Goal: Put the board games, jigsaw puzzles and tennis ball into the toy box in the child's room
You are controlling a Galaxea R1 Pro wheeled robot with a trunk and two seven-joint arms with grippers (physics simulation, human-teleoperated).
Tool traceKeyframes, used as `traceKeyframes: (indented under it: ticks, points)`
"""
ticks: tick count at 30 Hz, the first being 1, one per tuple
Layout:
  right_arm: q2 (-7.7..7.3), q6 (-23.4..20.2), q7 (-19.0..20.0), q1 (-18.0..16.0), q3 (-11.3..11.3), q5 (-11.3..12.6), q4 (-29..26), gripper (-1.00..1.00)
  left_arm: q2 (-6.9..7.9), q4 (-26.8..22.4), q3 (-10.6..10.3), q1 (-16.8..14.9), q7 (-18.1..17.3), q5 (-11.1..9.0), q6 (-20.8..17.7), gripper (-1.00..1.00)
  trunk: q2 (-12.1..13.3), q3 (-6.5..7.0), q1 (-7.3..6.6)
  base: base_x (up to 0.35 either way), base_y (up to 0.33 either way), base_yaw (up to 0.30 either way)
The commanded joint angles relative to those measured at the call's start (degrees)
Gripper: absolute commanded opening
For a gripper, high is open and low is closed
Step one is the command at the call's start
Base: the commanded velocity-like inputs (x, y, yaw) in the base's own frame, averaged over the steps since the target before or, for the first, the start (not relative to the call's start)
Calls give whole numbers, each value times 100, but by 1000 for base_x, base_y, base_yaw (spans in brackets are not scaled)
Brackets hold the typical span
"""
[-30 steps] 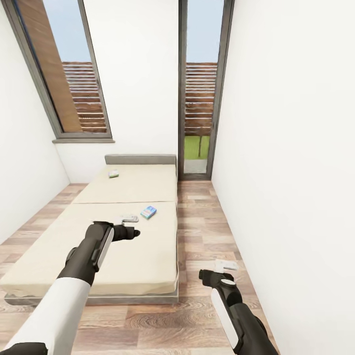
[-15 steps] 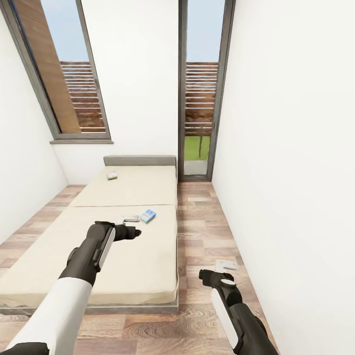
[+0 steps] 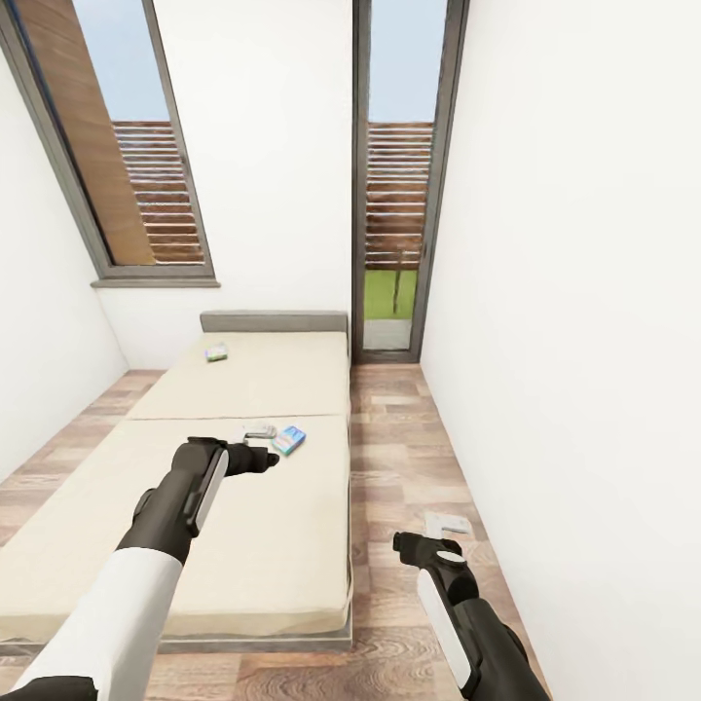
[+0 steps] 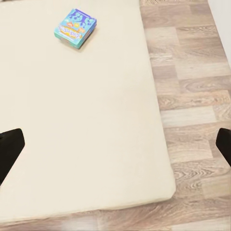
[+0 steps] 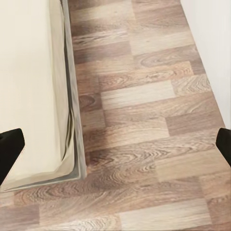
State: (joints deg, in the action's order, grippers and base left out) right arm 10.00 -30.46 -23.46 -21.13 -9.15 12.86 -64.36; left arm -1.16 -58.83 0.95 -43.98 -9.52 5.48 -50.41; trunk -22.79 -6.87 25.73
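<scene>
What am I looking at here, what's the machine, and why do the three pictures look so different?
It's a simulated two-armed robot in a child's room. The wide picture comes from a camera on its head, looking down over both arms. The other two come from cameras on its wrists, looking along each pincer; the black shapes at their edges are the pincer's fingers.

The left pincer hangs over the bed, open and holding nothing. The right pincer hangs over the wood floor beside the bed, also open and holding nothing.

Two board games lie on the bed: a blue game close to the left pincer, and a far game near the headboard.
</scene>
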Motion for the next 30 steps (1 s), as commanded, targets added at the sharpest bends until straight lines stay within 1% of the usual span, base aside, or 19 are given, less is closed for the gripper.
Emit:
traceKeyframes:
  ticks: [1,9,16,23,30]
  points:
    - [0,-13,-54,-5,-8,58,-7,100,-5,-6,10,-5,-50,59,-21,100,-13,-13,6,131,0,0]
    - [0,-13,-48,-5,-4,72,-6,100,-6,-6,6,-5,-50,52,-21,100,-13,-13,6,122,0,0]
    - [0,-13,-45,-5,0,82,0,100,-6,-6,2,-5,-50,50,-21,100,-13,-13,6,57,0,0]
    - [0,-13,-37,-5,1,85,3,100,-4,-6,2,-5,-51,50,-21,100,-13,-13,6,156,0,0]
    - [0,-13,-36,-5,1,85,4,100,-4,-6,2,-5,-56,51,-21,100,-13,-13,6,39,0,0]
